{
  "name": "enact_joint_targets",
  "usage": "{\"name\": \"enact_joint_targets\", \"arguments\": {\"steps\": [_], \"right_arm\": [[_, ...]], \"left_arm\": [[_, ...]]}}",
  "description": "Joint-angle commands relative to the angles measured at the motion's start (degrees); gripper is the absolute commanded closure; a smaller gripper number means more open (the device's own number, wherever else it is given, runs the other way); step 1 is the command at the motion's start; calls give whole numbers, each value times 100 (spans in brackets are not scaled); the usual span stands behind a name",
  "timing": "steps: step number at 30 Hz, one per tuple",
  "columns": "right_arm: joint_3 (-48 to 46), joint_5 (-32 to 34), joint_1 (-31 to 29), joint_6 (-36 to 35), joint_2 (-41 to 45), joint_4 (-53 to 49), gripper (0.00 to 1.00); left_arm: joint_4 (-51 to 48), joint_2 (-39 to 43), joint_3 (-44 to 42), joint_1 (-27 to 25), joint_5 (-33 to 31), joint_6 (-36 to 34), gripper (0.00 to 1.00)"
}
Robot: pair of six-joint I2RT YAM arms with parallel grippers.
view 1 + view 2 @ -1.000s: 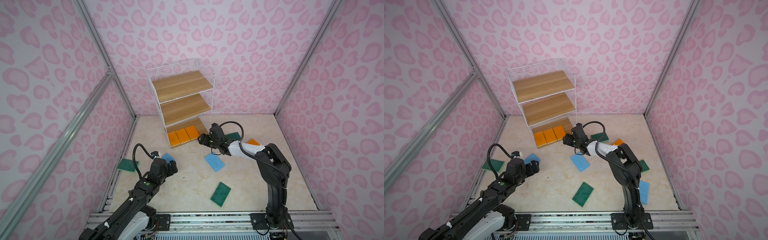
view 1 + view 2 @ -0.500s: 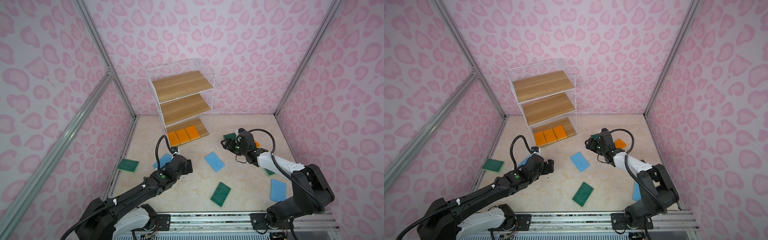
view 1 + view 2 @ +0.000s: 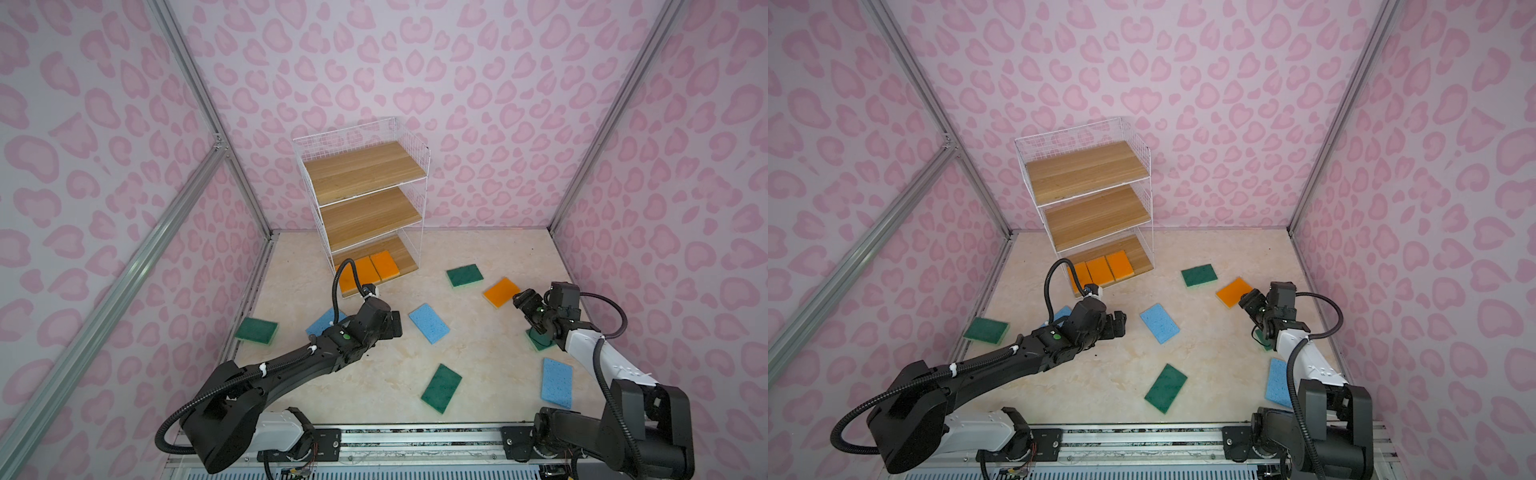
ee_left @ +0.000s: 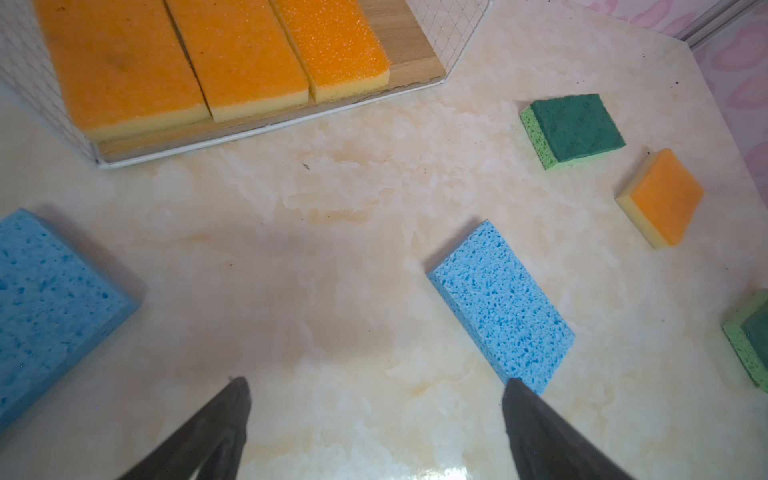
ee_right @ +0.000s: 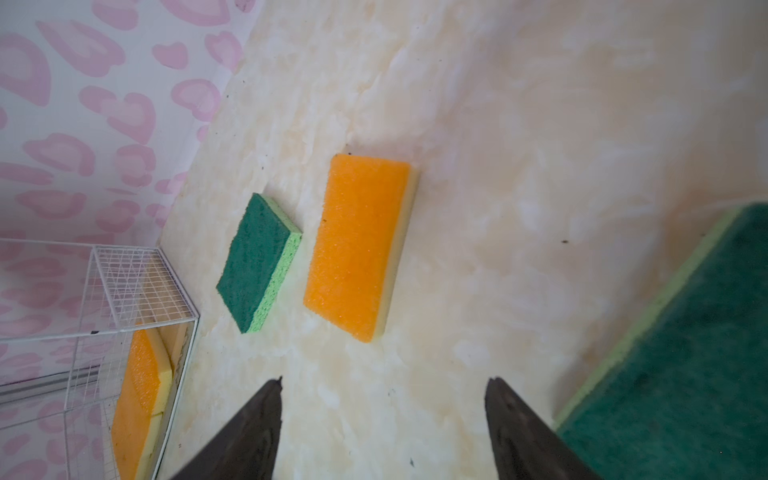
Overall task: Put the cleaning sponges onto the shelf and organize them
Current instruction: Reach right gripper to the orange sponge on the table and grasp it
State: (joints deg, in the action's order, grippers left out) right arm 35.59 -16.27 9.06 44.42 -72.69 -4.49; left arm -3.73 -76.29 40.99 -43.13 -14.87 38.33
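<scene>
Bright even light, soft shadows, blurry corners.

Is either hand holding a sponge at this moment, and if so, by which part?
Nothing is held. The left hand and the right hand are both open, and the wrist views show only floor in the gap of each.

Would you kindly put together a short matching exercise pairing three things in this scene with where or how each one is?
Things:
1. row of three orange sponges
2. loose orange sponge
3. top board

Places or states:
A. bare
B. on the floor, just ahead of the open right gripper
C. on the bottom board of the shelf

Pairs: 1-C, 2-B, 3-A.
</scene>
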Motion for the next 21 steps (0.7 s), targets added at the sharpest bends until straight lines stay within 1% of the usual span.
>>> {"name": "enact_joint_targets", "arguments": {"steps": [1, 4, 6, 11, 15, 21], "right_arm": [[190, -20, 89, -88, -357, -85, 26], [330, -171, 78, -13, -788, 123, 30], [463, -116, 92, -54, -936, 47, 31], [464, 174, 100, -157, -768, -166, 29], [439, 119, 100, -222, -788, -131, 28], [668, -157, -33, -189, -1405, 238, 36]], "left_arm": [[229, -61, 26, 8, 105, 41, 4], [256, -61, -88, 49, 120, 95, 4], [263, -29, -164, 94, 173, 120, 4], [354, 57, -320, 152, 239, 92, 4], [401, 19, -337, 197, 274, 70, 4], [423, 108, -429, 220, 380, 105, 4]]}}
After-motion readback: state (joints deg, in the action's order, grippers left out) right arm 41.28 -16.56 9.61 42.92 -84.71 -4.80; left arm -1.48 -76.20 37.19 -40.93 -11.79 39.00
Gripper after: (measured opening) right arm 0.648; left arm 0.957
